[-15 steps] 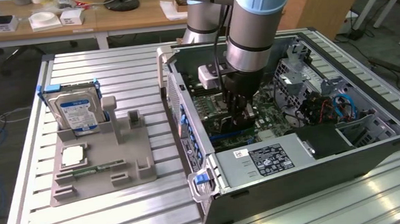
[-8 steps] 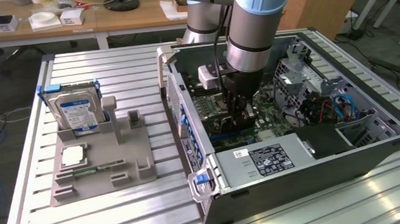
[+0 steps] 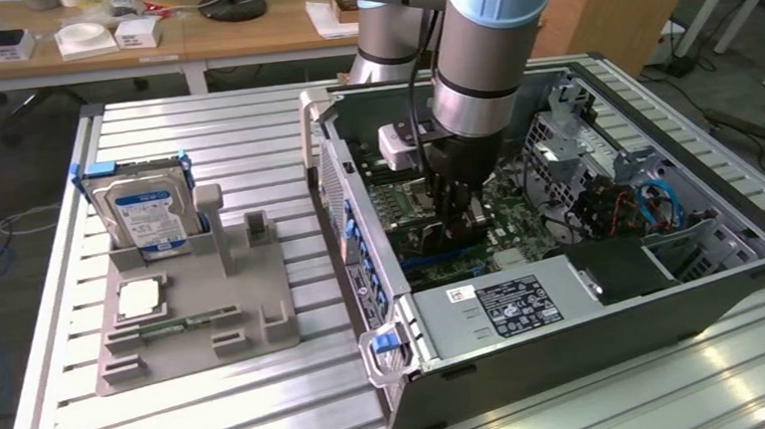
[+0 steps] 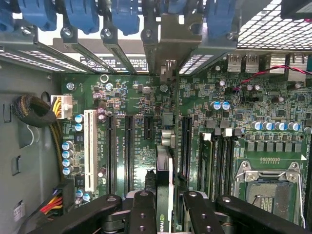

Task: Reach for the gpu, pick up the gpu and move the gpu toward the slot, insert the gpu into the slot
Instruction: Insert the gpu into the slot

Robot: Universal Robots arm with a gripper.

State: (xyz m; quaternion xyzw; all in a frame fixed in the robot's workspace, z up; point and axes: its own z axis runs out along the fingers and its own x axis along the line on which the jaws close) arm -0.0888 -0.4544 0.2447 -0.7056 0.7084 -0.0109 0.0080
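Closest to my wrist camera are the black jaws [image 4: 164, 214], closed in on the gpu [image 4: 165, 195]; I see the card edge-on between the two fingers [image 4: 142, 212], its narrow edge running away from the lens toward the metal bracket [image 4: 168, 44] at the rear wall of the case. The card stands upright over the motherboard [image 4: 146, 112], lined up among the long black expansion slots [image 4: 186, 146], with the white slot [image 4: 89, 148] well off to one side. I cannot tell whether its lower edge is fully seated.

From the exterior view, the arm [image 3: 487, 59] reaches straight down into the open computer case [image 3: 561, 303], and the jaws sit low over the board near the case's middle. To the exterior view's left, on the slatted metal desk [image 3: 183, 416], a grey fixture tray [image 3: 260, 282] carries the hard drive [image 3: 143, 209] with its blue label standing upright, and a slim memory stick [image 3: 183, 323] lying flat.
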